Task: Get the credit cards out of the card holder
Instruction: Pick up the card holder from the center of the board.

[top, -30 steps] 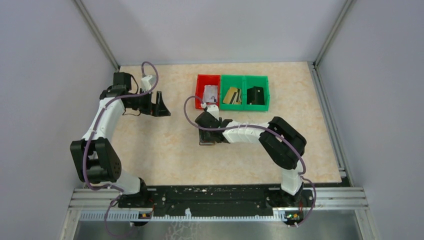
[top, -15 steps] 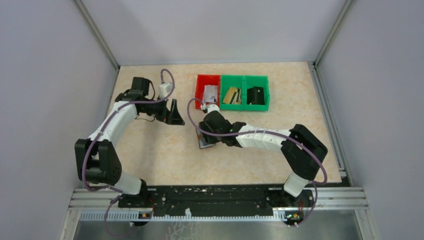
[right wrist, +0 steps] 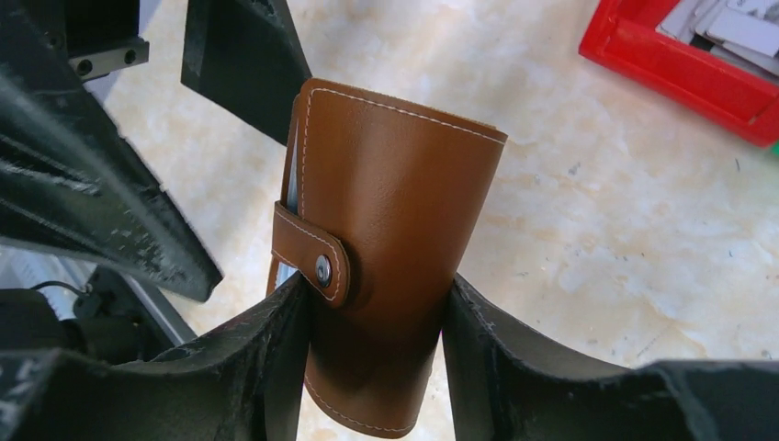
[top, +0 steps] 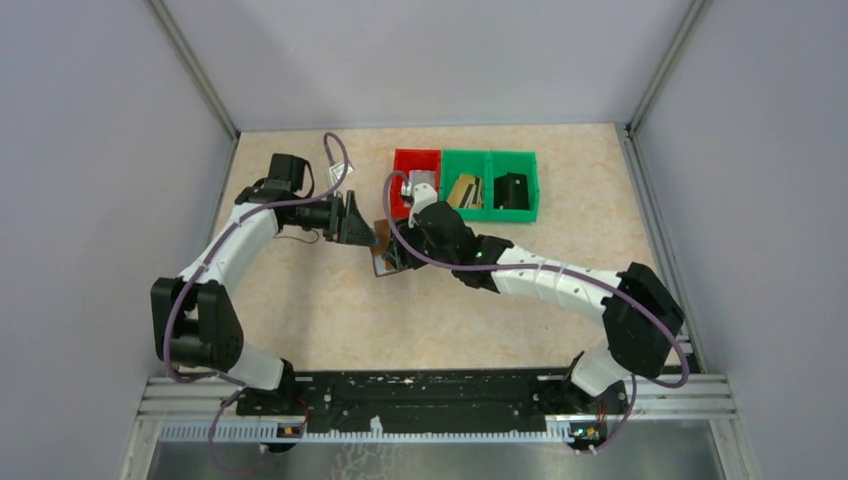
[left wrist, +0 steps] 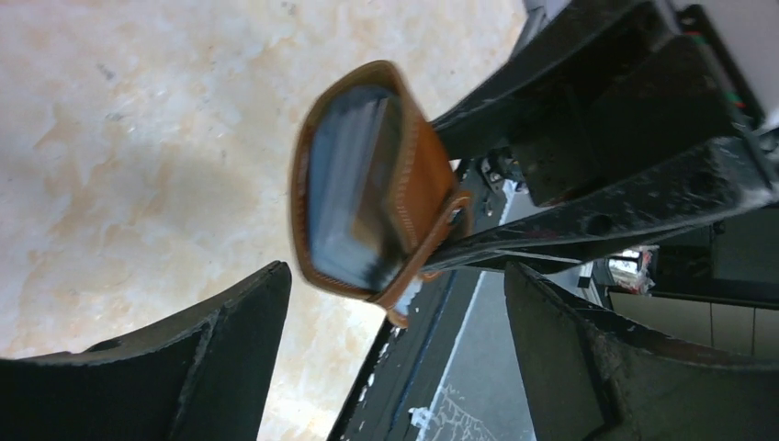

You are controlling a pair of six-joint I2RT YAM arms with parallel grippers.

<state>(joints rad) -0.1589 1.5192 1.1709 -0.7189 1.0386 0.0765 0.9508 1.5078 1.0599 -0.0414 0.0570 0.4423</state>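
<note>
The card holder (right wrist: 386, 230), brown leather with its tab snapped shut, is lifted off the table in my right gripper (right wrist: 375, 283), whose fingers are shut on its lower half. In the top view the holder (top: 383, 259) hangs just in front of the red bin's left end. In the left wrist view it (left wrist: 424, 197) shows end-on, with blue-grey credit cards (left wrist: 349, 179) inside. My left gripper (left wrist: 395, 280) is open and empty, its fingertips just short of the holder's near end; in the top view it (top: 366, 231) is up-left of the holder, facing my right gripper (top: 394, 257).
A red bin (top: 402, 187) holding pale cards stands at the back beside two green bins (top: 488, 186); one green bin holds a tan card (top: 462, 190), the other a dark object (top: 512, 190). The red bin's rim (right wrist: 675, 69) is close at the upper right.
My right gripper has carried the holder up-left, off the table, toward the left gripper. My left gripper has swung right to meet it, staying open.
</note>
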